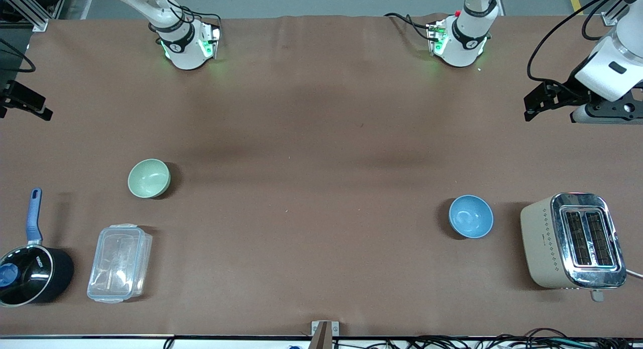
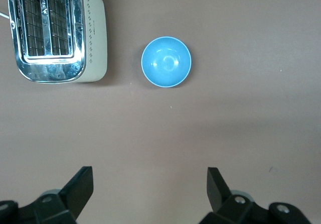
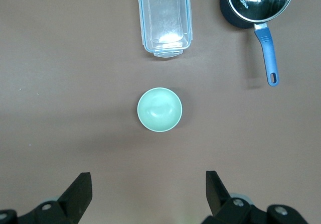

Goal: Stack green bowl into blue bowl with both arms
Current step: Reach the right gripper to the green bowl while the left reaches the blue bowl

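The green bowl [image 1: 148,178] sits upright on the brown table toward the right arm's end; it also shows in the right wrist view [image 3: 159,109]. The blue bowl [image 1: 470,216] sits upright toward the left arm's end, beside the toaster; it also shows in the left wrist view [image 2: 166,62]. Both bowls are empty and far apart. My left gripper [image 2: 150,189] is open and empty, held high over bare table at the left arm's end. My right gripper [image 3: 149,191] is open and empty, held high over bare table at the right arm's end. Neither gripper touches a bowl.
A beige and chrome toaster [image 1: 572,241] stands at the left arm's end. A clear lidded plastic box [image 1: 119,263] and a black pot with a blue handle [image 1: 31,268] lie nearer the front camera than the green bowl.
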Controlling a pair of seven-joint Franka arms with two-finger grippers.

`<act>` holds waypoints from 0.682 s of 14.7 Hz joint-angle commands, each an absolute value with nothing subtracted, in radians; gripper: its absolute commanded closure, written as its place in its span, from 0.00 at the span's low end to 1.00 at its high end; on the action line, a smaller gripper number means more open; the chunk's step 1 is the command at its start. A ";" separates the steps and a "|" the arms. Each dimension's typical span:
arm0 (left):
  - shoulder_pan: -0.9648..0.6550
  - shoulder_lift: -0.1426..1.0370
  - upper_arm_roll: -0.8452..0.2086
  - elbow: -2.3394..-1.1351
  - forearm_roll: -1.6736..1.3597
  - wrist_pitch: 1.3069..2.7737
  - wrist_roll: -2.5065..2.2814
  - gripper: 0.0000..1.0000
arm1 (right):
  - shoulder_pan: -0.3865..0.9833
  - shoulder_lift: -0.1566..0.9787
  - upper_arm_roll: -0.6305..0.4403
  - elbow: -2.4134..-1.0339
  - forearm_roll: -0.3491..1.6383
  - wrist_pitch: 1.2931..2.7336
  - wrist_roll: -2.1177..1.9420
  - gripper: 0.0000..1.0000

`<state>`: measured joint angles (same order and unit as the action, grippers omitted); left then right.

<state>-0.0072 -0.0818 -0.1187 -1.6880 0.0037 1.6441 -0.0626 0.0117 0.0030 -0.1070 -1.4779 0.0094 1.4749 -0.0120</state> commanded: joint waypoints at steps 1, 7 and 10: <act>0.000 -0.057 -0.115 -1.652 0.002 1.620 -0.051 0.00 | 0.002 -0.006 -0.098 -1.486 0.003 1.468 -0.026 0.00; 0.020 0.173 -0.115 -1.585 0.080 1.725 -0.050 0.00 | 0.002 -0.006 -0.098 -1.486 0.003 1.466 -0.026 0.00; 0.052 0.311 -0.115 -1.595 0.089 1.871 -0.072 0.00 | -0.002 0.017 -0.103 -1.521 -0.011 1.482 -0.078 0.00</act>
